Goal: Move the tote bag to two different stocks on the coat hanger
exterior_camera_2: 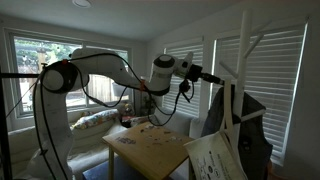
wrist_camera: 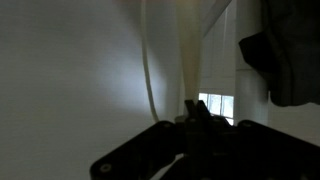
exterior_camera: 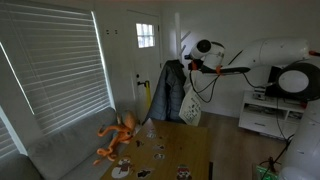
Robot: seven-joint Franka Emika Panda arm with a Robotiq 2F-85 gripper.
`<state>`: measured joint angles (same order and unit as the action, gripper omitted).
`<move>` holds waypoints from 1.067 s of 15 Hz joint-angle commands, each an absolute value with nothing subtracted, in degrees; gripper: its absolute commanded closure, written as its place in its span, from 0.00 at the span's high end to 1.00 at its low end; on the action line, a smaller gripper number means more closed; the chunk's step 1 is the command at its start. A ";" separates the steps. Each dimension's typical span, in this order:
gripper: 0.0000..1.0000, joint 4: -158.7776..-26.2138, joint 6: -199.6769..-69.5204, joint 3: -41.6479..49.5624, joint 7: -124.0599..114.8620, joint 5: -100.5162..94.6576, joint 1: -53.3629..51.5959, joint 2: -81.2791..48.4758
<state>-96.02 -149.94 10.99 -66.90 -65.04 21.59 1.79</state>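
We see the gripper [exterior_camera: 192, 66] up near the top of the hanger [exterior_camera_2: 238, 58]. Bag [exterior_camera: 190, 108] hangs just below it, beside the dark jacket [exterior_camera: 170, 90]. In wrist view, pale straps [wrist_camera: 150, 70] run down twd the fingertips. Dark there, but the claw is clenched.

The coat hanger [exterior_camera_2: 241, 70] is a slim white pole stand, upright. The stocks [exterior_camera_2: 256, 36] are short white pegs that branch upward at an angle near its top. The tote bag [exterior_camera: 190, 108] is a flat, pale off-white cloth bag hanging low against the stand, with its thin straps running up alongside the pole; which stock carries the straps cannot be determined.
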 commanded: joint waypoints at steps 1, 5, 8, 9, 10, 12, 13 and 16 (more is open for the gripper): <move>0.01 -95.04 -153.16 11.09 -64.21 -61.35 21.50 -0.15; 0.01 -94.22 -156.12 10.82 -60.74 -57.94 21.64 -2.28; 0.01 -94.40 -157.27 10.79 -56.89 -54.44 21.92 -3.37; 0.01 -94.68 -156.97 10.67 -55.51 -53.36 21.86 -3.44; 0.01 -95.17 -156.56 10.56 -54.30 -52.46 21.81 -3.52; 0.01 -96.03 -156.05 10.37 -51.76 -50.08 21.79 -4.15; 0.01 -96.26 -156.18 10.34 -50.87 -49.05 21.84 -4.67; 0.01 -96.77 -156.49 9.74 -46.98 -45.05 21.89 -5.84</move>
<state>-96.06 -155.69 10.52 -51.62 -49.75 21.52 -5.34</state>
